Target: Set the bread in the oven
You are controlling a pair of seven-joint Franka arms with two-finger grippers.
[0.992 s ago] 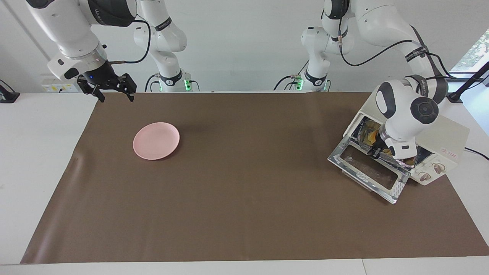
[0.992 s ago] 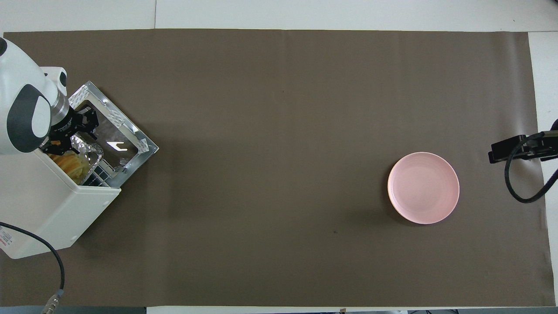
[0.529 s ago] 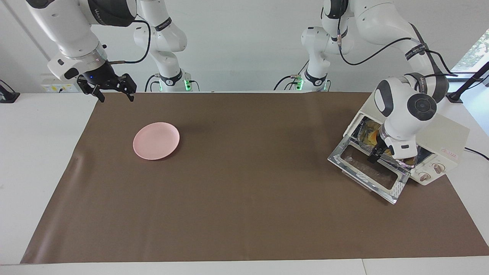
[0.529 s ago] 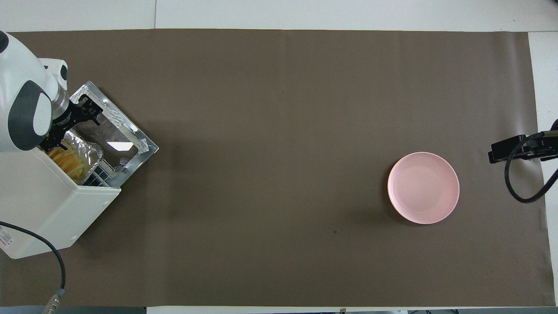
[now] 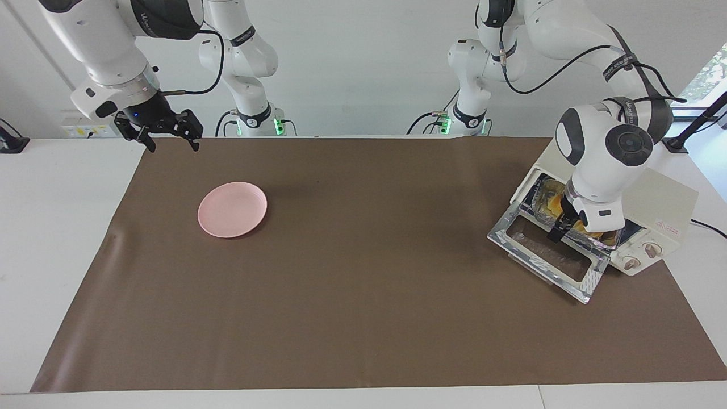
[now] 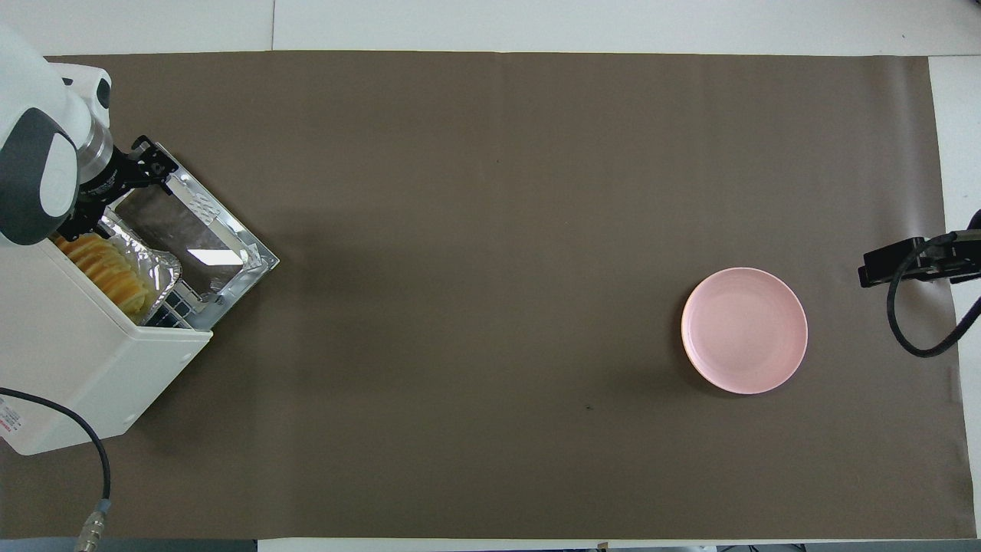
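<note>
Toaster oven [image 5: 659, 207] sits at the left arm's end of the counter [image 5: 363, 318], glass door [image 5: 548, 250] dropped flat. Bread [image 6: 103, 267] lies in a crumpled foil tray [image 6: 149, 257] just inside the oven mouth; the tray's edge pokes out over the door hinge.

Left end effector [image 6: 123, 180] hangs over the oven's open door, close above the tray's outer end. It appears to hold nothing, its fingers fully open. Right end effector [image 5: 166, 132] waits over the counter edge, well apart from the oven, fingers spread, empty. Pink plate [image 5: 232, 209] lies bare, toward the right arm's end.

Risks, as judged:
- Tray not seated deep enough: raising the door could pinch or crumple the protruding foil and stop the door short.
- A finger dragging the foil lip on the way out could pull tray and bread onto the door.
- The wrist is close to the oven's top edge; a careless lift may knock the oven askew.
</note>
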